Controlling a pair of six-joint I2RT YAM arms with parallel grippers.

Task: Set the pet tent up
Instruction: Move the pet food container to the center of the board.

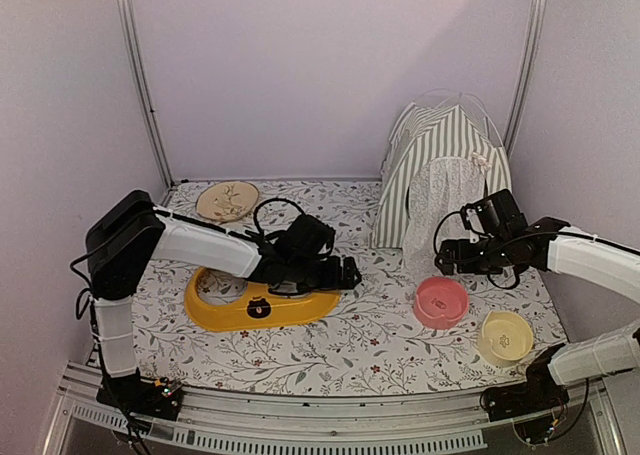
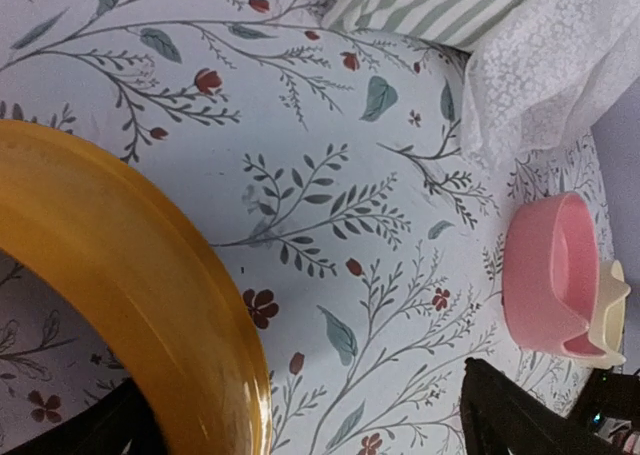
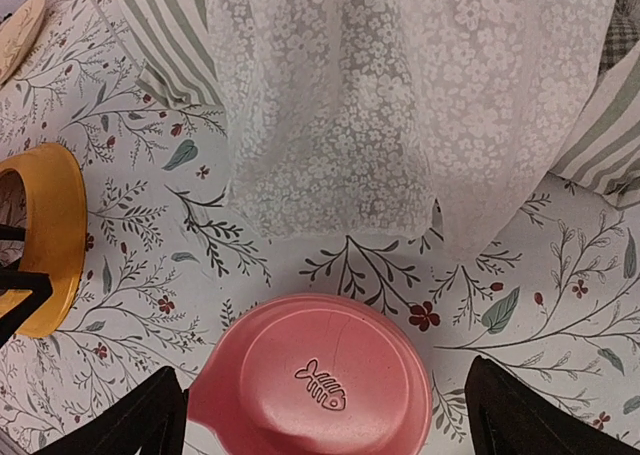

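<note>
Green-and-white striped tent (image 1: 440, 165) stands upright in the upper right of the top view, on the far right part of the floral cloth (image 1: 330, 360), close to the right wall. Thin poles (image 1: 462, 101) arc over its peak. White mesh (image 1: 440, 207) hangs down the front face, with its lower edge resting on the cloth.

Right gripper (image 1: 446, 257): just in front of the mesh, right of centre in the top view. In the wrist view its two fingers (image 3: 140, 420) sit in the opposite bottom corners, so the jaws are spread wide. Nothing is between them. The pink bowl (image 1: 441, 302) lies on the cloth below the gap, with a fish mark on its floor, and the mesh hem is just beyond it. No contact with bowl or tent can be seen.

Yellow bowl (image 1: 506, 336): lower right of the pink bowl, close beside it. They do not touch.

Left gripper (image 1: 348, 273): centre of the top view, well apart from the tent, over the right end of the yellow stand (image 1: 250, 310). Wrist view shows its fingers (image 2: 520, 420) at the two bottom corners, jaws spread, gripping nothing. The stand's rim curves past the left finger, contact unclear.

Beige disc (image 1: 227, 200): flat on the cloth, upper left, near the back wall.
</note>
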